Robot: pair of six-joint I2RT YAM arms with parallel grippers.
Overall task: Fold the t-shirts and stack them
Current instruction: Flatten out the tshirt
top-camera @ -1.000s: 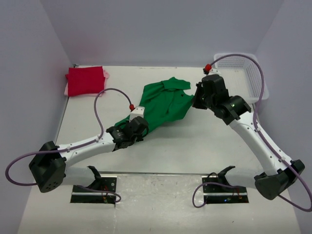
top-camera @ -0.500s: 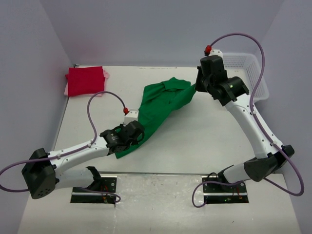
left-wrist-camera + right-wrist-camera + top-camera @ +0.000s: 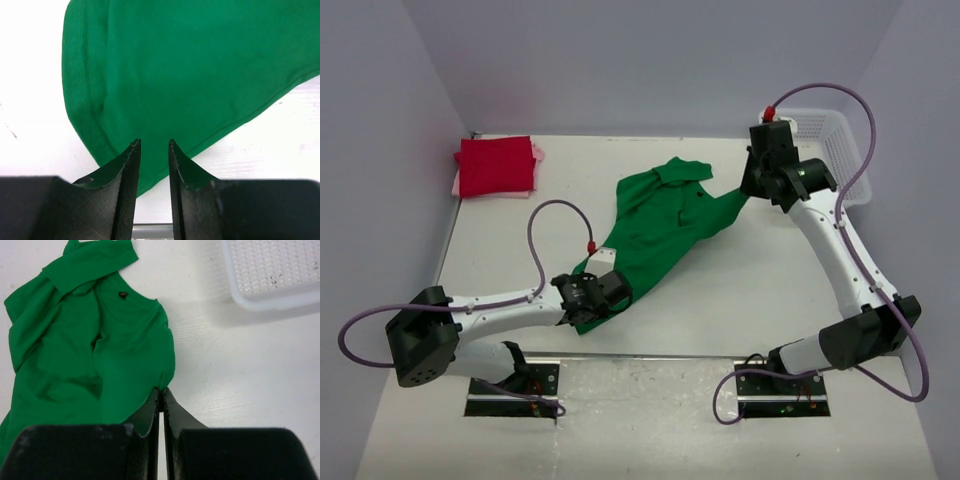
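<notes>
The bright green t-shirt (image 3: 660, 225) lies stretched out in the middle of the table, its collar towards the far side. My left gripper (image 3: 603, 296) is at the shirt's near corner. In the left wrist view its jaws (image 3: 153, 145) stand slightly apart over the shirt's hem (image 3: 200, 75), with no cloth between them. My right gripper (image 3: 749, 190) is shut on the shirt's right edge, as the right wrist view shows (image 3: 161, 390). The red t-shirt (image 3: 495, 165) lies folded at the far left on top of the pale pink one (image 3: 539, 152).
The white mesh basket (image 3: 832, 150) stands at the far right, just behind my right arm; its corner shows in the right wrist view (image 3: 270, 295). Grey walls close in the table on the left, back and right.
My right gripper has pulled the shirt's edge to the right. My left gripper has moved towards the near edge. The green shirt now lies more spread out.
</notes>
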